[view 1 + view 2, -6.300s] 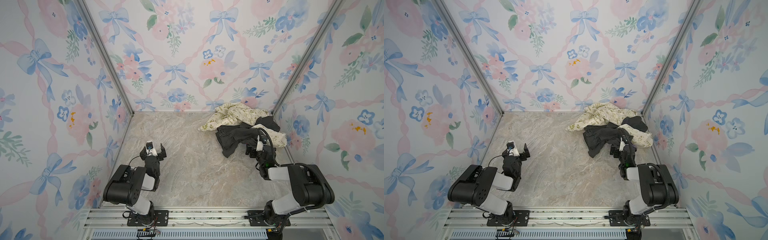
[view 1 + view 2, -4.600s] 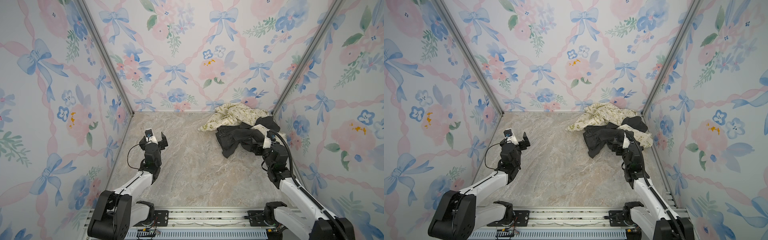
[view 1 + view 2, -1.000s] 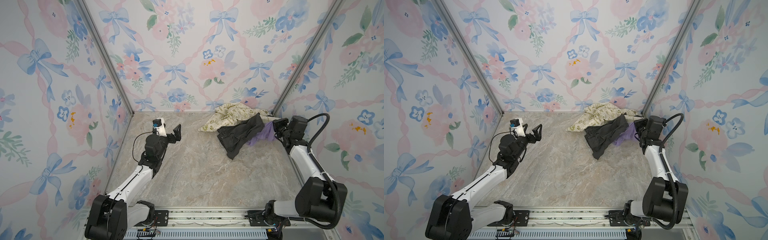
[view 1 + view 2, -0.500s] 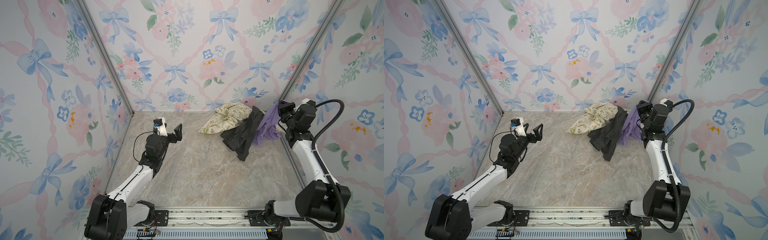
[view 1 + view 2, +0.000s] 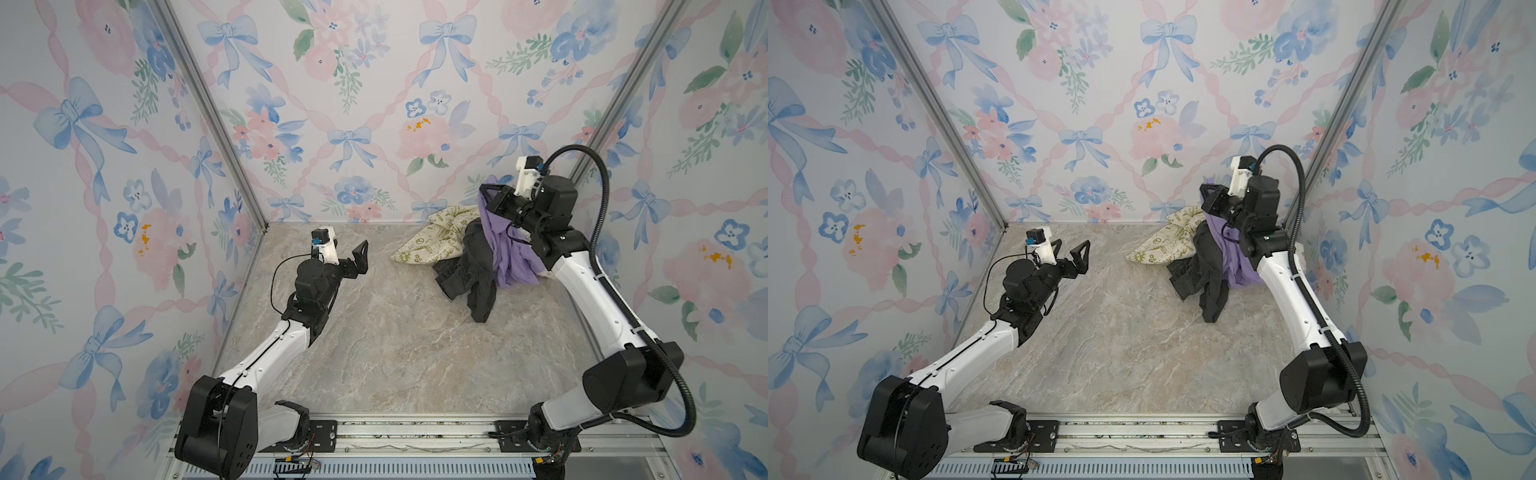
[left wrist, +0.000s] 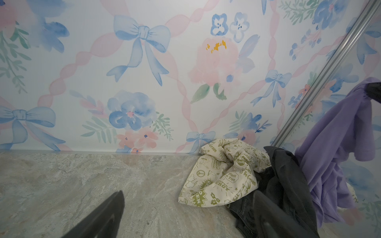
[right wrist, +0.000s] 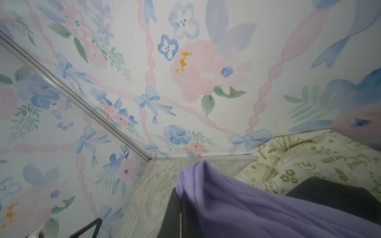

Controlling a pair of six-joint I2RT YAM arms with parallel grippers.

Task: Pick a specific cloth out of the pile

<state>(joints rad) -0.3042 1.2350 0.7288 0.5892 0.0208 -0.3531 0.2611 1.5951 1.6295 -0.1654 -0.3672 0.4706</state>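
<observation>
The purple cloth point(image 5: 513, 253) point(image 5: 1235, 257) hangs from my right gripper point(image 5: 487, 195) point(image 5: 1208, 193), which is shut on its upper edge, high above the back right corner. In the right wrist view the cloth point(image 7: 257, 206) drapes over the shut fingers point(image 7: 175, 208). Its lower folds still rest on the pile point(image 5: 457, 266). A black garment point(image 5: 473, 274) clings along its side, and the cream green-printed cloth point(image 5: 436, 237) point(image 6: 222, 175) lies behind. My left gripper point(image 5: 347, 255) point(image 5: 1069, 253) point(image 6: 185, 222) hovers open and empty at the back left, facing the pile.
The marble-look floor point(image 5: 395, 345) is boxed in by floral walls with metal corner posts point(image 5: 598, 145). The right arm's black cable hose point(image 5: 602, 199) loops close to the right wall. A rail point(image 5: 374, 428) runs along the front edge.
My right gripper has risen much higher with the purple cloth, pulling it and the clinging black garment more upright. The left arm has risen too.
</observation>
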